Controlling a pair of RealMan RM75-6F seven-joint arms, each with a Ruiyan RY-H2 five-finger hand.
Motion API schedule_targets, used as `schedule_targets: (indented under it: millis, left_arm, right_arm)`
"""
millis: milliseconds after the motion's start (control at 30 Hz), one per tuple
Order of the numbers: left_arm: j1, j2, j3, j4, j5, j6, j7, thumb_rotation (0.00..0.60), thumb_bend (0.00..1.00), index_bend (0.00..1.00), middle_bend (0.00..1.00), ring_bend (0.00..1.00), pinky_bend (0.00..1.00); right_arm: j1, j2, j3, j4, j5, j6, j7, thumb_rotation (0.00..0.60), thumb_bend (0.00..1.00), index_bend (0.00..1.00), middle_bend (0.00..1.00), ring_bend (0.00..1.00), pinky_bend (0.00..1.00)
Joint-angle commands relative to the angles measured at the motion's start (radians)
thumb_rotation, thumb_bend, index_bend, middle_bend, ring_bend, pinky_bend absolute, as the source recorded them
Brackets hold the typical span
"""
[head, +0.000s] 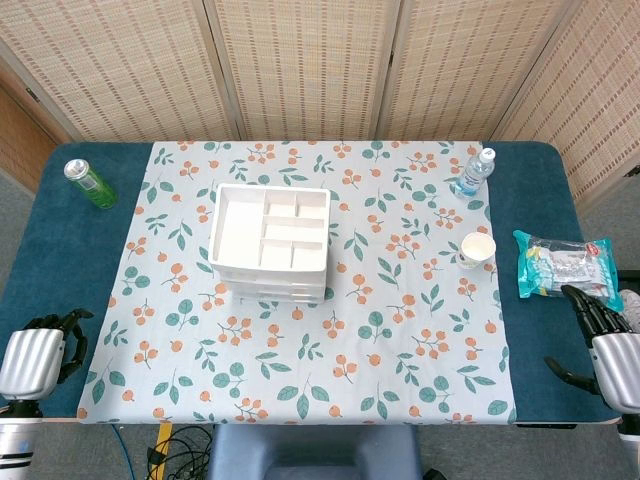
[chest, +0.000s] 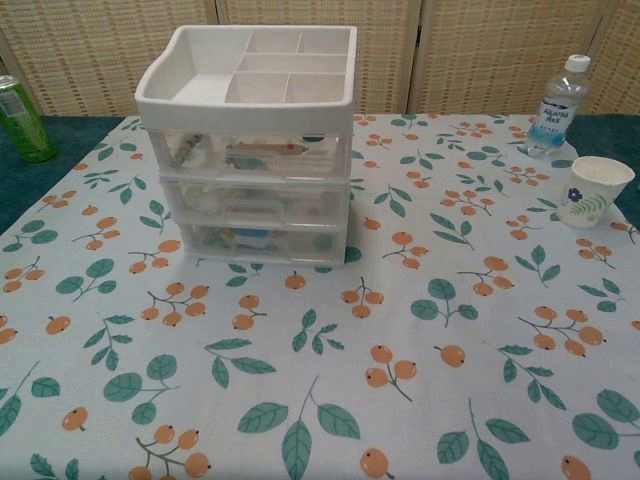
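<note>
The left hand (head: 40, 350) hovers at the near left corner of the table (head: 45, 250), over the bare blue surface just off the tablecloth (head: 400, 340), its dark fingers curled loosely inward around nothing. The nearest thing to it is the green can (head: 89, 183), which lies well apart, straight ahead toward the far edge. The white drawer unit (head: 270, 242) stands on the cloth left of centre, closer to this hand than to the other. Further right stand a paper cup (head: 478, 249) and a water bottle (head: 474, 172). The right hand (head: 605, 335) sits at the near right edge, fingers apart and pointing forward, holding nothing. The teal snack packet (head: 560, 264) lies just beyond its fingertips, long axis running roughly left to right, so this hand is much the nearer to it.
</note>
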Motion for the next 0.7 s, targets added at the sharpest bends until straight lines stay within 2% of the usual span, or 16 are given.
schedule_targets:
  millis: [33, 167, 233, 333, 467, 600, 700]
  left_arm:
    - [-0.003, -0.006, -0.002, 0.0, 0.008, -0.005, -0.005, 0.6, 0.49, 0.34, 0.55, 0.43, 0.45]
    - [-0.016, -0.017, -0.015, -0.002, 0.031, -0.01, -0.052, 0.6, 0.49, 0.34, 0.55, 0.43, 0.45]
    - [-0.03, -0.026, -0.024, 0.001, 0.045, -0.02, -0.118, 0.6, 0.49, 0.34, 0.55, 0.43, 0.48]
    - [-0.051, -0.031, -0.04, -0.007, 0.051, -0.047, -0.243, 0.6, 0.49, 0.35, 0.55, 0.46, 0.57]
    - [-0.091, -0.034, -0.048, -0.032, 0.064, -0.11, -0.41, 0.6, 0.49, 0.36, 0.56, 0.59, 0.76]
    - [-0.141, -0.042, -0.046, -0.041, 0.078, -0.192, -0.505, 0.6, 0.49, 0.36, 0.64, 0.72, 0.91]
    - [-0.178, -0.063, -0.048, -0.032, 0.081, -0.246, -0.548, 0.6, 0.49, 0.35, 0.72, 0.78, 0.99]
  right_arm:
    - [-0.003, -0.001, 0.0, -0.001, 0.006, -0.001, 0.002, 0.6, 0.19, 0.03, 0.1, 0.19, 0.24]
    - [-0.004, 0.003, 0.006, -0.002, 0.011, 0.006, 0.003, 0.6, 0.19, 0.03, 0.1, 0.19, 0.24]
    - [-0.002, 0.002, 0.016, -0.005, 0.014, 0.015, 0.0, 0.6, 0.19, 0.03, 0.1, 0.19, 0.24]
    - [0.003, 0.003, 0.032, -0.011, 0.02, 0.025, -0.009, 0.6, 0.19, 0.01, 0.1, 0.19, 0.24]
    - [0.015, 0.016, 0.049, -0.032, 0.031, 0.02, -0.027, 0.6, 0.19, 0.0, 0.09, 0.19, 0.24]
    - [0.03, 0.03, 0.065, -0.056, 0.038, 0.009, -0.046, 0.6, 0.19, 0.0, 0.09, 0.19, 0.24]
    - [0.04, 0.039, 0.071, -0.074, 0.043, -0.004, -0.044, 0.6, 0.19, 0.0, 0.09, 0.19, 0.24]
